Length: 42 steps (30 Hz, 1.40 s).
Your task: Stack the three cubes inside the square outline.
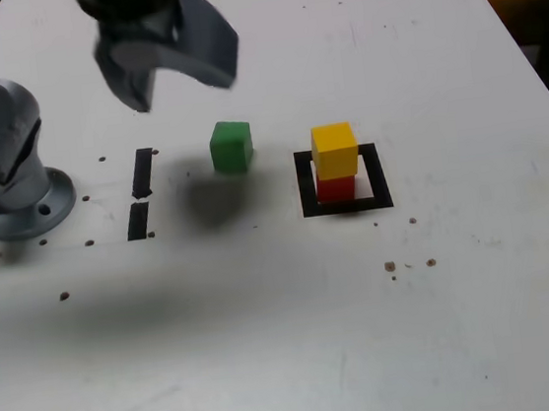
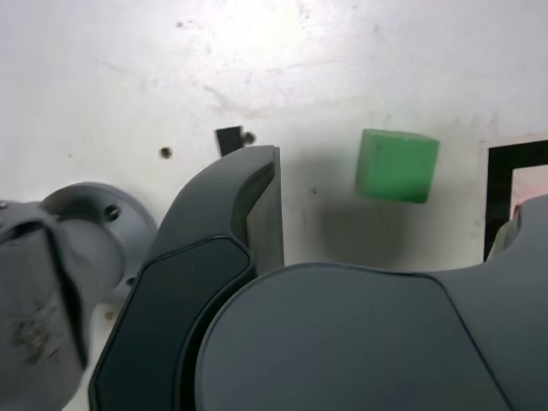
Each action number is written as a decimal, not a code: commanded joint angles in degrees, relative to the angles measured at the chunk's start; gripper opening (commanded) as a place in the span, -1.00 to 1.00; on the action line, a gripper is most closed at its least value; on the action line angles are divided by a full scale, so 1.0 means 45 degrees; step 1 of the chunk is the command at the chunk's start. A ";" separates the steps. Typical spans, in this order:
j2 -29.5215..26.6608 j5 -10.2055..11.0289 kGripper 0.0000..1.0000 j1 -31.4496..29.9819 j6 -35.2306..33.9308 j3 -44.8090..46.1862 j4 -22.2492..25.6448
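Observation:
The green cube [image 1: 231, 147] sits alone on the white table, to the exterior view's left of the square outline [image 1: 378, 176]. Inside the outline the yellow cube [image 1: 334, 148] rests on the red cube [image 1: 335, 190]. My gripper [image 1: 179, 79] hangs above the table, behind and slightly left of the green cube in the exterior view. It is open and holds nothing. In the wrist view the green cube [image 2: 396, 164] lies beyond a grey finger [image 2: 257, 201], and a corner of the square outline [image 2: 501, 184] shows at the edge.
Two short black tape strips [image 1: 140, 193] lie in the exterior view left of the green cube. The arm's grey base [image 1: 8, 171] stands at the exterior view's far left. Small dark specks and screw holes dot the table [image 1: 271, 345].

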 commanded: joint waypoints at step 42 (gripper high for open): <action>0.3996 -0.0874 -0.66 0.0623 0.0189 -0.0645 -0.1450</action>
